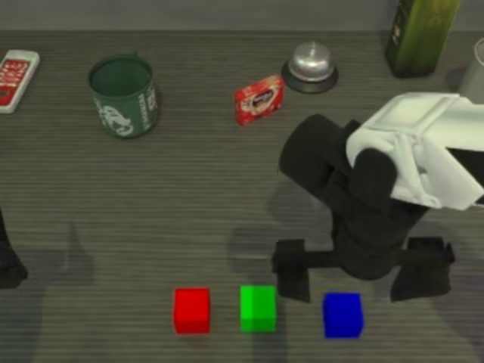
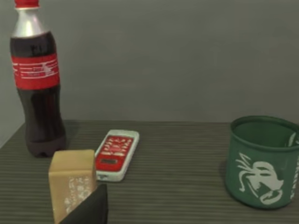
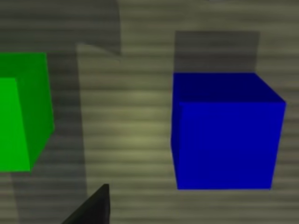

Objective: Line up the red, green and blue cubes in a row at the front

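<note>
Three cubes stand in a row near the table's front edge: the red cube (image 1: 192, 310) on the left, the green cube (image 1: 258, 308) in the middle, the blue cube (image 1: 342, 314) on the right. My right gripper (image 1: 357, 274) hovers open just behind the blue cube, holding nothing. The right wrist view looks down on the blue cube (image 3: 224, 135) and part of the green cube (image 3: 23, 112), with one dark fingertip (image 3: 96, 205) showing. My left arm (image 1: 7, 265) is parked at the left edge, one fingertip (image 2: 91, 205) in its wrist view, jaws spread.
At the back stand a dark green mug (image 1: 122, 97), a red-and-white packet (image 1: 259, 99), a silver bell (image 1: 310, 66), a green bottle (image 1: 420, 34) and a red-and-white remote (image 1: 15, 79). The left wrist view also shows a cola bottle (image 2: 37, 84) and a tan block (image 2: 72, 182).
</note>
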